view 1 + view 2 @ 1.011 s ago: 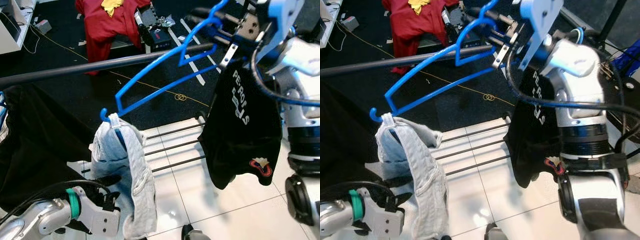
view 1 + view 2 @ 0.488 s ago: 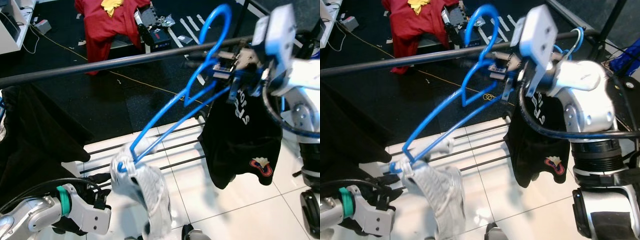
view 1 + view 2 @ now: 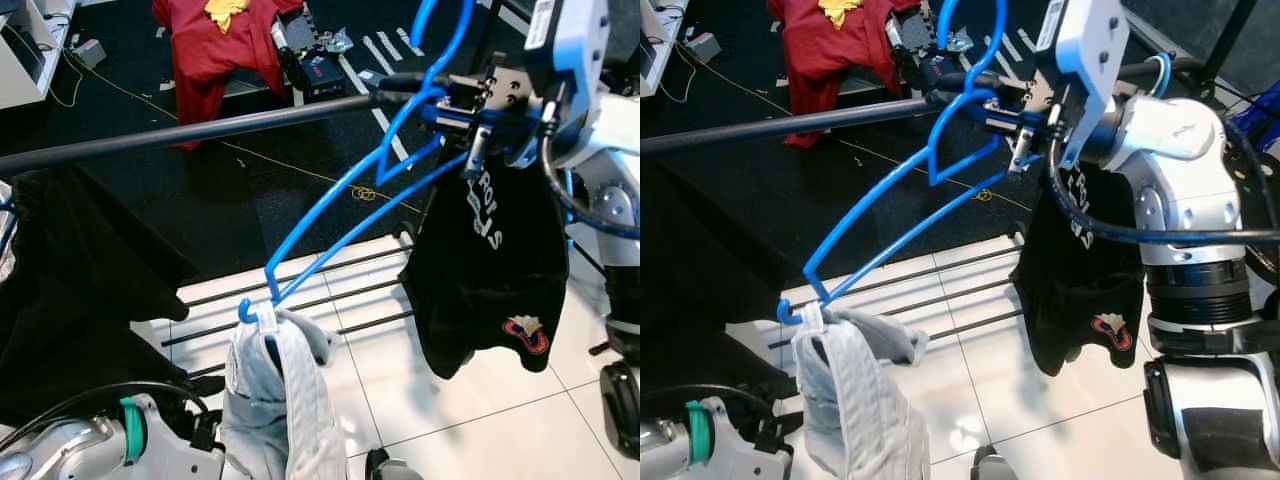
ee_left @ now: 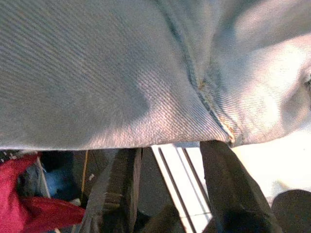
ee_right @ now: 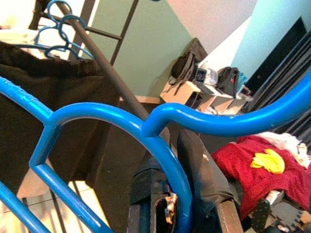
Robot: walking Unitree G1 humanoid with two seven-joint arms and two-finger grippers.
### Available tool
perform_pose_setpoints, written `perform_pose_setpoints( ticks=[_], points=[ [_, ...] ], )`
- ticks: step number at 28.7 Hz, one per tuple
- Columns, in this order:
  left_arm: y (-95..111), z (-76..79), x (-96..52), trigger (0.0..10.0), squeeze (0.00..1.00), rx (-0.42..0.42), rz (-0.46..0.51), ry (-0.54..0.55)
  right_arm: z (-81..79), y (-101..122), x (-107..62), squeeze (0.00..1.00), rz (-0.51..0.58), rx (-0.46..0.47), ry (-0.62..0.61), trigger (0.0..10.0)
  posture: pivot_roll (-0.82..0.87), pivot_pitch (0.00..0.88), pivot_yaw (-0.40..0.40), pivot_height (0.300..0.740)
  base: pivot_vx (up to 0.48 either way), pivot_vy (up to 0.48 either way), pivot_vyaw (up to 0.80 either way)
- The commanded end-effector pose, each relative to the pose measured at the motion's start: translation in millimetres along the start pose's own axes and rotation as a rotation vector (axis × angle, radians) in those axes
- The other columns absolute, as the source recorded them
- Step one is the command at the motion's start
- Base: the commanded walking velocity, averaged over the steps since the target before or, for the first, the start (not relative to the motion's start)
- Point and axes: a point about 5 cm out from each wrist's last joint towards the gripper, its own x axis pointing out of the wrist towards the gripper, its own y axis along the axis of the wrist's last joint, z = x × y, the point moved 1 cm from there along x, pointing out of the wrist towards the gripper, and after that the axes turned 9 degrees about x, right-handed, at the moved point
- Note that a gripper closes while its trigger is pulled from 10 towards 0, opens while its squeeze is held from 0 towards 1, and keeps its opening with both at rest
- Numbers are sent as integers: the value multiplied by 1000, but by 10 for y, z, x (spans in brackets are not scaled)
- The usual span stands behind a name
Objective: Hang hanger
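Right end effector [image 3: 1025,120] clamped on blue hanger [image 3: 340,205], its hook beside the rail [image 3: 200,128], not yet hung; left end effector [image 4: 170,189] open, empty.

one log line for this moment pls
right end effector: shut on blue plastic hanger | hook at dark metal rail, not yet on | pale denim garment hangs from hanger's low end

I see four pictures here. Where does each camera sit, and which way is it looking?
Left eye view: on the head, looking down at the blue hanger by the rail; the right gripper shows.
Right eye view: beside it, same scene; the right arm shows.
Left wrist view: on the left wrist, looking along the left gripper beneath grey cloth.
Right wrist view: on the right wrist, its fingers clamping the hanger.
Shared: the red garment.
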Motion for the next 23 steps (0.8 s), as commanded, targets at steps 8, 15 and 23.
perform_pose_setpoints(
  ticks=[8,15,23],
  points=[
    [275,-294,301,10000,0,-487,24,257,159,0,95,0,217,82,-327,10000,-150,158,112,740,0,0,0],
    [462,-473,445,10000,0,-593,98,336,255,-205,185,0,301,192,-583,10000,-141,155,104,740,0,0,0],
    [604,-561,628,10000,0,-538,129,332,168,-346,376,0,310,253,-663,10000,-145,155,96,740,0,0,0]
  ],
)
